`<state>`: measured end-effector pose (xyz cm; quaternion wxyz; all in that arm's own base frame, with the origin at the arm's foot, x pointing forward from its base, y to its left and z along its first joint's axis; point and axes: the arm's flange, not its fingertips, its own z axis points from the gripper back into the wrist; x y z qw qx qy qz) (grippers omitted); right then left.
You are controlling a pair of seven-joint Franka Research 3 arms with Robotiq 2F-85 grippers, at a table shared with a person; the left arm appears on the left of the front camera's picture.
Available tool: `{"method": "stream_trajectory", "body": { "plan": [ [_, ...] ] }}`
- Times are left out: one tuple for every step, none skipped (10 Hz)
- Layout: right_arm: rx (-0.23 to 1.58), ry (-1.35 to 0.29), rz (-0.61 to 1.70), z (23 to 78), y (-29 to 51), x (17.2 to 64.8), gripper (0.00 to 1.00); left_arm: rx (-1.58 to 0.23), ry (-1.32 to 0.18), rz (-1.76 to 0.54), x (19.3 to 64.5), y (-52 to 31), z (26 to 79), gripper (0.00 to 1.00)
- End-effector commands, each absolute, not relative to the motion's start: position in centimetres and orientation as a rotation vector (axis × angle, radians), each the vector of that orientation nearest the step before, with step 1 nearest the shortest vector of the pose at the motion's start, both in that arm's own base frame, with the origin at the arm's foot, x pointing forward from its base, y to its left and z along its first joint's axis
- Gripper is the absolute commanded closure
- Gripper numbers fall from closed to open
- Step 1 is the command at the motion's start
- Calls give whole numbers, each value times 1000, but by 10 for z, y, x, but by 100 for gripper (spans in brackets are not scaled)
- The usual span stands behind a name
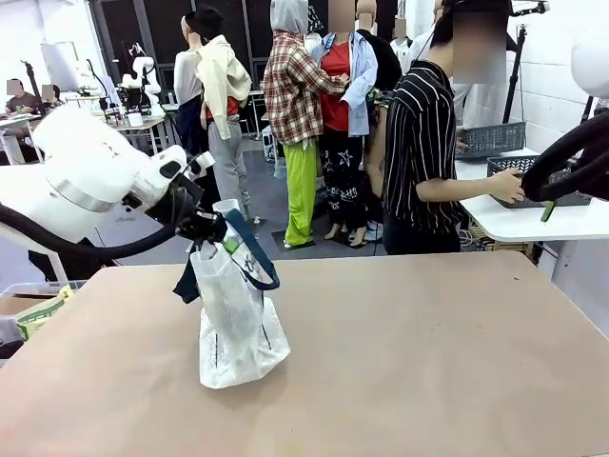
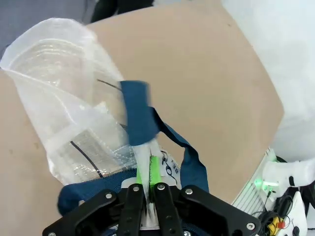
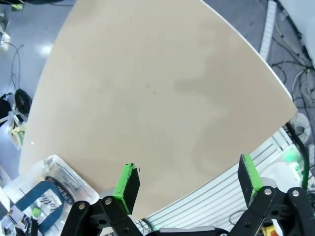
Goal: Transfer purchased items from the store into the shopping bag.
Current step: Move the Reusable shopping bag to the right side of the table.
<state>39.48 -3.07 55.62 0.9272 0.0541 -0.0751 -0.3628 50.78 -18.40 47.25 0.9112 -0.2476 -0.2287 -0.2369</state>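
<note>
Front view: the bench carries the shopping bag, which stands upright left of centre, and the bag's stability is your main risk. The left gripper has its fingers clamped on the top edge of the bag beside a navy handle; in the left wrist view the green pads pinch a thin fold of the whitish plastic. That fold is slippery and crinkled, so expect it to slide out if the arm pulls sideways or lifts; the bag would then slump and its mouth would close. The person stands at the far side, hand on a dark mesh basket on a white side table. The right gripper hangs above the bench edge with fingers spread wide, holding nothing. No purchased items can be made out near the bag. A handover rushed above that narrow mouth could drop an item onto the bench.
</note>
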Motion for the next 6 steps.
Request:
{"method": "stream_trajectory", "body": {
  "plan": [
    [106, -153, -733, 556, -31, 394, 0, -463, -453, -436, 508, -174, 502, 100],
    [106, -153, -733, 556, -31, 394, 0, -444, -453, -414, 509, -166, 511, 100],
    [106, -153, -733, 556, -31, 394, 0, -435, -458, -380, 511, -155, 517, 100],
    [106, -153, -733, 556, -31, 394, 0, -428, -455, -312, 513, -138, 525, 100],
    [106, -153, -733, 556, -31, 394, 0, -411, -467, -251, 514, -123, 533, 100],
    [106, -153, -733, 556, -31, 394, 0, -392, -468, -201, 513, -109, 542, 100]
  ]
}}
